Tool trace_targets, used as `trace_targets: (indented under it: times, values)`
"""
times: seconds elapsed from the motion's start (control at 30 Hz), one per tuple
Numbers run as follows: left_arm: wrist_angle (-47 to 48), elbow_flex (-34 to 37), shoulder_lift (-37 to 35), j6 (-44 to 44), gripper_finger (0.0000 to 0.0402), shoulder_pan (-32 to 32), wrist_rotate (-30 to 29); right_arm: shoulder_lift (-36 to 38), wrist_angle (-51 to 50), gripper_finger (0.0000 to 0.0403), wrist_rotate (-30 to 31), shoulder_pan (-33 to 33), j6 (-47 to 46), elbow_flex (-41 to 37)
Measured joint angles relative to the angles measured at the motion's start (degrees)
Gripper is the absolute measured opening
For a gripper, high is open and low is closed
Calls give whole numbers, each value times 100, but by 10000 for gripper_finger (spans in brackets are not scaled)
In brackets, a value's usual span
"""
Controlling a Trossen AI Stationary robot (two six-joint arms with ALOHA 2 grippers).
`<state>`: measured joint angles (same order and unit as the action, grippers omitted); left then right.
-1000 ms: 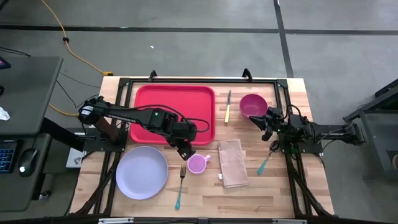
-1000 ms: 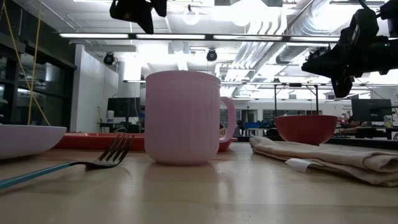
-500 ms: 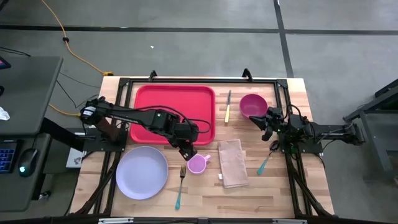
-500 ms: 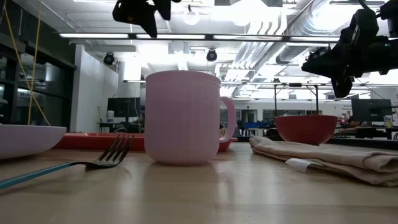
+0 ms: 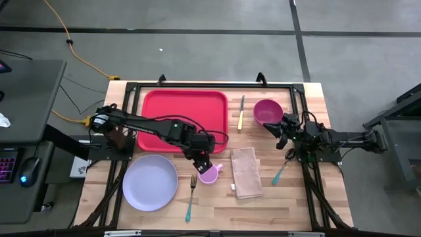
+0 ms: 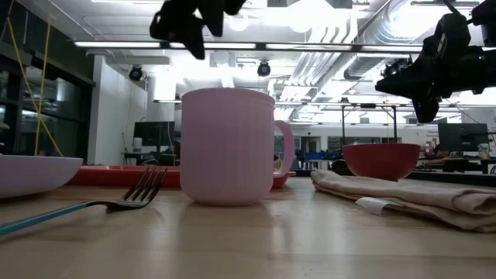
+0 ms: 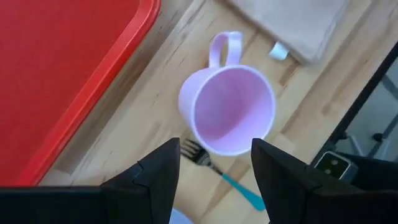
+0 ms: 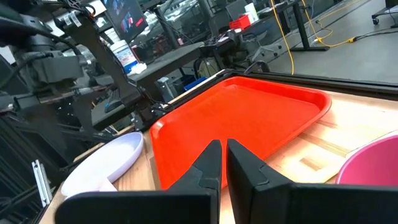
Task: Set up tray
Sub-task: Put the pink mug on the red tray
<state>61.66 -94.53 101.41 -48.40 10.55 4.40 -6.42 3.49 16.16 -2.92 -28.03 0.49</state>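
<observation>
Since a second ago the left gripper (image 7: 214, 163) has slid over the mug (image 7: 227, 110), fingers spread and still well above it, tray (image 5: 184, 118) empty just behind; the right gripper (image 5: 281, 131), fingers pressed together, waits by the bowl (image 5: 266, 110)

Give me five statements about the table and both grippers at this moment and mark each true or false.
1. The red tray holds nothing. True.
2. The left gripper hangs open over the pink mug. True.
3. The mug lies on its side. False: it stands upright on the wood.
4. The right gripper is open. False: its fingers are shut, holding nothing.
5. The lavender plate sits on the tray. False: it rests on the table, apart from the tray.
</observation>
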Motion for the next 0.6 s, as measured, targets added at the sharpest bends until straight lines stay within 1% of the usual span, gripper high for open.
trace_targets:
  times: [0.17,0.3,0.37,0.43,0.5,0.6]
  values:
    - [-213,-1,167,11,228,0,12,-1,9,0,0,0,0,-2]
    - [-212,3,323,15,228,0,62,-3,10,0,0,0,0,-2]
    - [-32,20,380,13,228,0,63,-23,7,0,0,0,0,-1]
    - [-216,3,467,15,228,0,63,-40,7,0,-3,0,0,0]
    - [-70,24,493,13,228,-1,60,-69,7,0,2,0,0,-2]
    - [-283,-8,601,17,228,-2,37,-80,7,0,-7,0,0,0]
